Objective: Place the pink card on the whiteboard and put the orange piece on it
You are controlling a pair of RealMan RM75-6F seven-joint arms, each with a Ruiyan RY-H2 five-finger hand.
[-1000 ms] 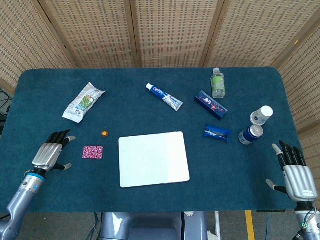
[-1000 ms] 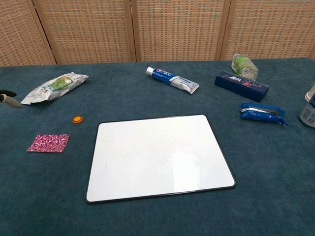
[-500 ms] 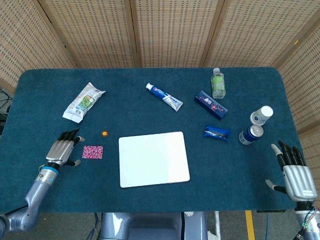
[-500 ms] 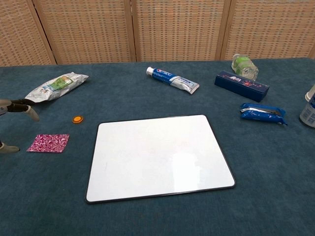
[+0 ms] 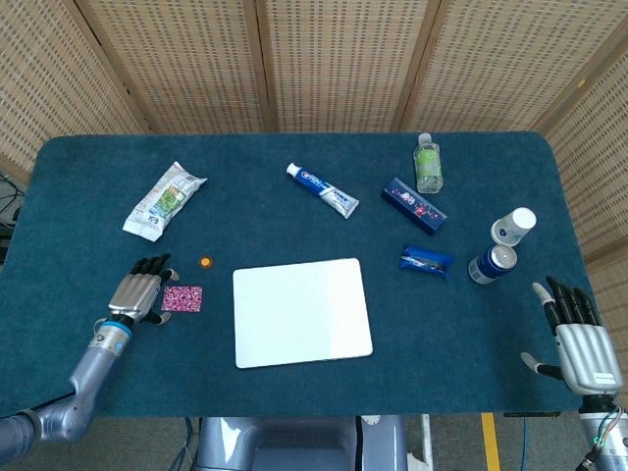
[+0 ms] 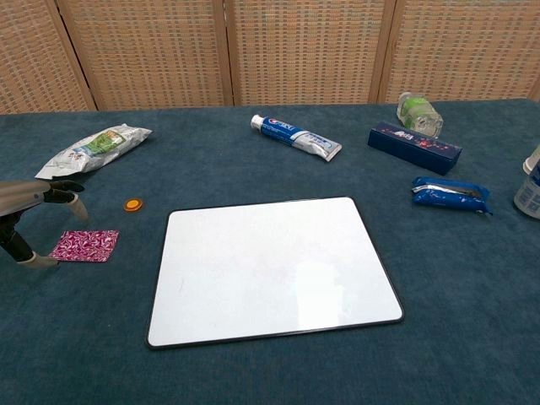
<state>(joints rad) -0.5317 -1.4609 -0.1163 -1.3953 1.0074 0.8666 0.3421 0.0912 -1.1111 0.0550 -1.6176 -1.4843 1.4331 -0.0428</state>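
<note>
The pink patterned card (image 5: 182,298) (image 6: 85,245) lies flat on the blue cloth, left of the whiteboard (image 5: 301,312) (image 6: 271,267). A small round orange piece (image 5: 205,262) (image 6: 132,204) sits just beyond the card. My left hand (image 5: 138,293) (image 6: 32,213) is down on the cloth right beside the card's left edge, fingers spread and holding nothing. At the table's near right corner my right hand (image 5: 579,340) hovers, fingers apart and empty; only the head view shows it.
A snack packet (image 5: 162,200) lies at the back left. Toothpaste (image 5: 322,189), a clear bottle (image 5: 428,163), a dark blue box (image 5: 413,205), a blue wrapper (image 5: 426,261) and a blue-white bottle (image 5: 500,245) sit behind and right of the whiteboard.
My left hand has moved rightward and down to the cloth, from well left of the pink card to right beside its left edge. The right hand has stayed put.
</note>
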